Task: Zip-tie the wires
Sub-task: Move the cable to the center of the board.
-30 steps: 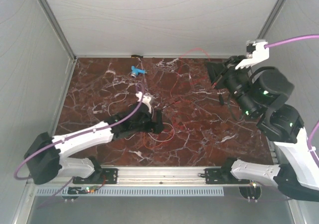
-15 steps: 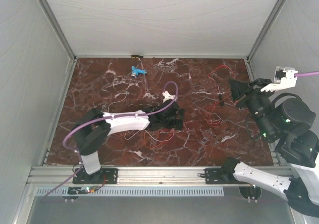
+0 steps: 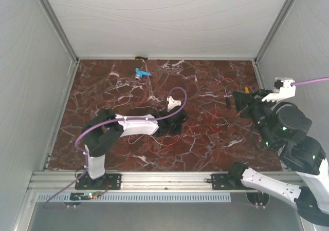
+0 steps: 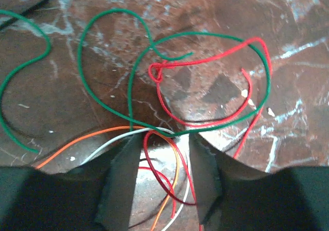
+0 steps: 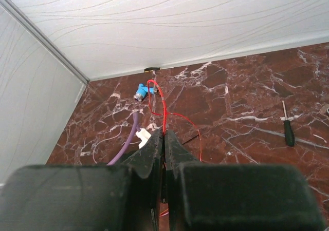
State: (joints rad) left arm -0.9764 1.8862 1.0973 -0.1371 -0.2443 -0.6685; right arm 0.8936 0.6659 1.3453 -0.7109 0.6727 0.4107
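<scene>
The wires lie in loose curls of red, green, orange and white on the marbled table. My left gripper is low over them with its jaws part way apart. Red, orange and white strands run loosely through the gap, none of them pinched. In the top view this gripper sits mid-table among thin loops. My right gripper is shut on a red wire that rises from its fingertips. It hangs above the table's right side.
A small blue-and-white piece lies near the back wall. A black-handled screwdriver rests on the right of the table. The left arm's purple cable arches over its wrist. White walls enclose the table on three sides.
My left arm has swung its gripper rightward over the wire pile and its jaws have narrowed around the strands. My right arm has drawn back toward the right with the red wire.
</scene>
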